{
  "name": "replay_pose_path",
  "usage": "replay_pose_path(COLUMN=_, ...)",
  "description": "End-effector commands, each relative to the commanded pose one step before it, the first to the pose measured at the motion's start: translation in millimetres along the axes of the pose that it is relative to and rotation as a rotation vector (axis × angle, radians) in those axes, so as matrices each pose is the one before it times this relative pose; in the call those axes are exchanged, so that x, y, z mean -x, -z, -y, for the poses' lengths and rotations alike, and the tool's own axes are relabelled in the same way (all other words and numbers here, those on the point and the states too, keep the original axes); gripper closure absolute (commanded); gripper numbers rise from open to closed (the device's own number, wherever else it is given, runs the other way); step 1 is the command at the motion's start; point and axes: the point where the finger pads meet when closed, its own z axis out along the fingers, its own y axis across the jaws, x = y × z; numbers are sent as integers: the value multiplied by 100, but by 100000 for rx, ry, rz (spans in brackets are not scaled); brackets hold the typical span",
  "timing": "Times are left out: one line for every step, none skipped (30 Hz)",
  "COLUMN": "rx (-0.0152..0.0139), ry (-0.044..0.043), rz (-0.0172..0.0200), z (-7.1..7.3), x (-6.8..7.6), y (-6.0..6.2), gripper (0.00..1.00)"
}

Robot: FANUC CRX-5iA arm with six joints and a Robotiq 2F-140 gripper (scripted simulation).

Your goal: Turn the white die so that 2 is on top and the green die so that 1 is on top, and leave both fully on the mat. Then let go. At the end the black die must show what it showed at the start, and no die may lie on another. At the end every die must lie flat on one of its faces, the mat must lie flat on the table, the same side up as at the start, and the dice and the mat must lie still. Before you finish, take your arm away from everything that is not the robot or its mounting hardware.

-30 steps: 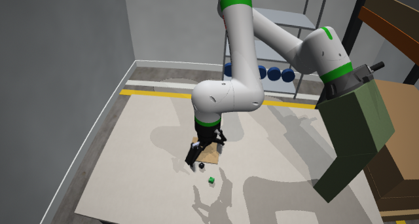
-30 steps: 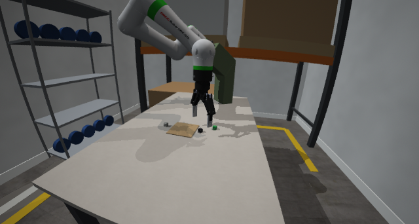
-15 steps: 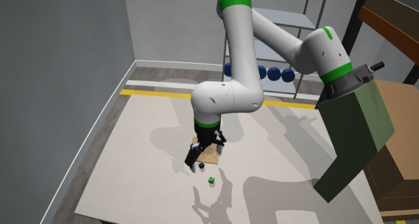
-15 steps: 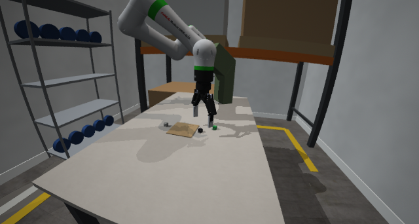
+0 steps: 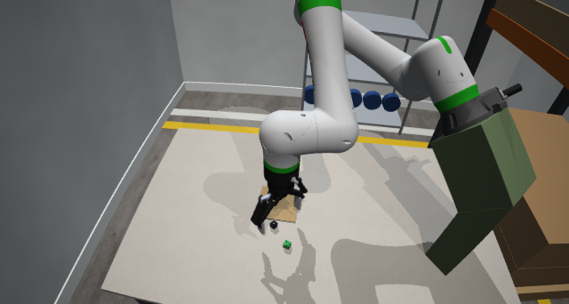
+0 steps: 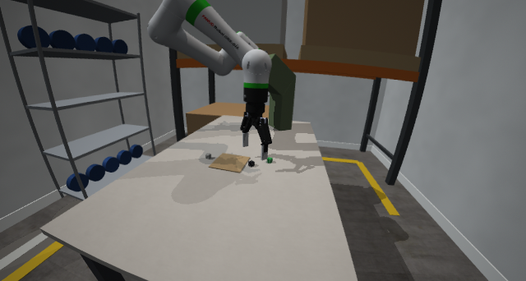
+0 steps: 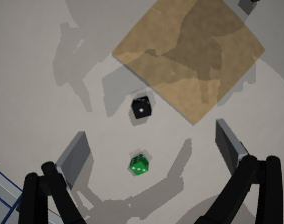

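Green die [image 5: 287, 244] [image 6: 269, 160] [image 7: 139, 164]: nearest of the 3 to the surface's [image 5: 156, 251] [image 6: 246, 240] [image 7: 23, 75] near edge (top view), L of that edge's middle; off the mat, well clear of it, so still needs turning & carrying. Wrist view has it low, betw. the finger pads' sides; top no. can't be read for sure.
Black die [image 5: 274, 224] [image 6: 251, 163] [image 7: 141, 107]: next out, just beside mat's near edge, apart from it. 1 pip faces wrist cam. Not one to turn; prob. best left alone, & its closeness makes a wide finger swing risky.
Gripper [image 5: 279, 211] [image 6: 255, 151] [image 7: 150, 137]: wide open, nothing held, fingers above surface, straddling green die's line in wrist view. Likely open this far for approach w/o nudging; green looks like next pick.
Mat [image 5: 284, 212] [image 6: 229, 163] [image 7: 193, 50]: flat, farther from near edge, black die off one side, white off another. Bare, so room for both turned dice, no stacking.
White die [image 6: 208, 156] [image 7: 247, 7]: farthest, beyond mat's far side; hidden in top view, cut by wrist view's top edge. Off mat; top no. unreadable. Also needs 2 up, then mat.
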Motion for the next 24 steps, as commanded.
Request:
replay_pose_path(rx=-31, ry=-2, rz=9, z=18, x=8, y=16, gripper=0)
replay_pose_path(rx=0, ry=0, rz=0, z=0, x=0, y=0, gripper=0)
replay_pose_path(rx=0, ry=0, rz=0, z=0, x=0, y=0, gripper=0)
replay_pose_path(rx=0, ry=0, rz=0, z=0, x=0, y=0, gripper=0)
replay_pose_path(rx=0, ry=0, rz=0, z=0, x=0, y=0, gripper=0)
replay_pose_path(rx=0, ry=0, rz=0, z=0, x=0, y=0, gripper=0)
replay_pose_path(rx=0, ry=0, rz=0, z=0, x=0, y=0, gripper=0)
replay_pose_path(rx=0, ry=0, rz=0, z=0, x=0, y=0, gripper=0)
replay_pose_path(rx=0, ry=0, rz=0, z=0, x=0, y=0, gripper=0)
replay_pose_path(rx=0, ry=0, rz=0, z=0, x=0, y=0, gripper=0)
replay_pose_path(rx=0, ry=0, rz=0, z=0, x=0, y=0, gripper=0)
replay_pose_path(rx=0, ry=0, rz=0, z=1, x=6, y=0, gripper=0)
replay_pose_path(rx=0, ry=0, rz=0, z=7, x=39, y=0, gripper=0)
replay_pose_path(rx=0, ry=0, rz=0, z=17, x=97, y=0, gripper=0)
replay_pose_path(rx=0, ry=0, rz=0, z=29, x=171, y=0, gripper=0)
replay_pose_path(rx=0, ry=0, rz=0, z=44, x=257, y=0, gripper=0)
replay_pose_path(rx=0, ry=0, rz=0, z=59, x=346, y=0, gripper=0)
replay_pose_path(rx=0, ry=0, rz=0, z=74, x=435, y=0, gripper=0)
replay_pose_path(rx=0, ry=0, rz=0, z=88, x=518, y=0, gripper=0)
replay_pose_path(rx=0, ry=0, rz=0, z=101, x=592, y=0, gripper=0)
replay_pose_path(rx=0, ry=0, rz=0, z=110, x=646, y=0, gripper=0)
replay_pose_path(rx=0, ry=0, rz=0, z=115, x=674, y=0, gripper=0)
replay_pose_path(rx=0, ry=0, rz=0, z=116, x=681, y=0, gripper=0)
replay_pose_path(rx=0, ry=0, rz=0, z=114, x=671, y=0, gripper=0)
